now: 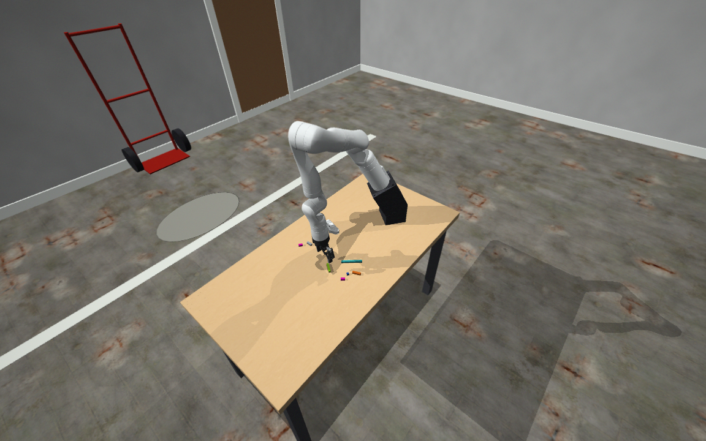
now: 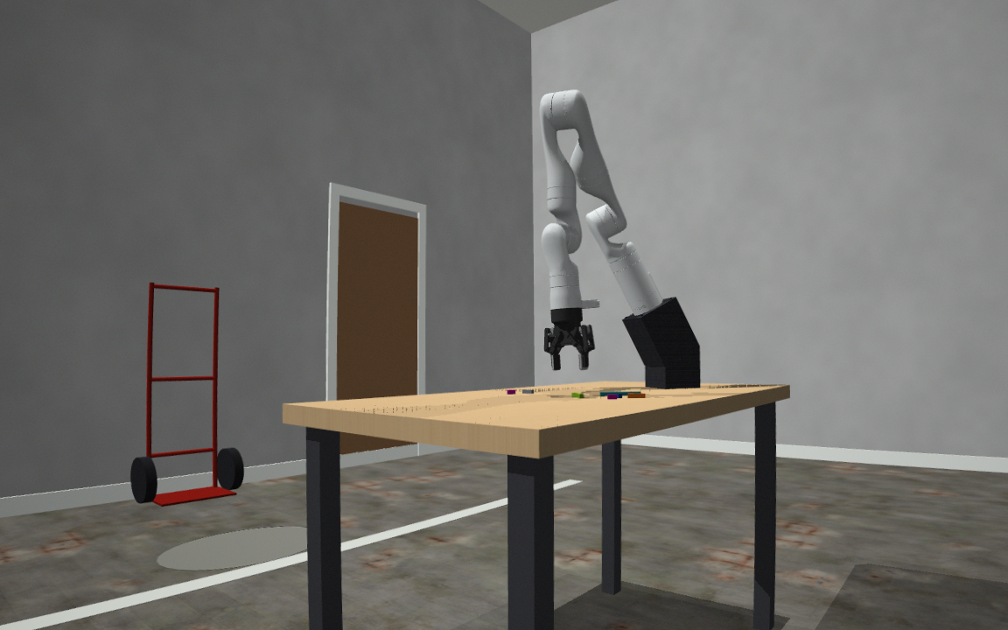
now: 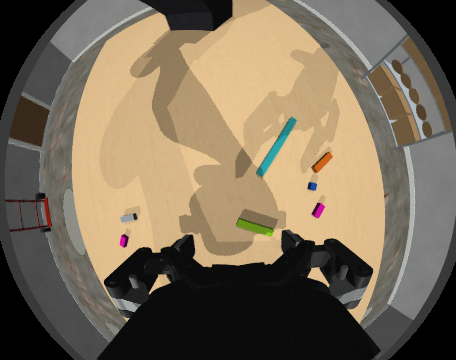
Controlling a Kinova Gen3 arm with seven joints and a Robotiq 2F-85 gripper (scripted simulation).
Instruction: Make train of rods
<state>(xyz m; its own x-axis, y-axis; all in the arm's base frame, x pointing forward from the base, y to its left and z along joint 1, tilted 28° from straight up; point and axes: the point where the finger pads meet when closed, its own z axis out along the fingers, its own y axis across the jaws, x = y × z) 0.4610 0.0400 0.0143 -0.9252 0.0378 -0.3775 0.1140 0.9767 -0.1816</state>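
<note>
My gripper is open and empty, above the table. The lime rod lies on the table, just ahead of the fingers in the wrist view. The turquoise rod lies beyond it. To the right in the wrist view lie a blue rod and a magenta rod. To the left lie the grey rod and another magenta rod. No rods touch.
The orange rod lies near the blue rod. The arm's black base stands at the far end of the table. Arm shadows cross the table top.
</note>
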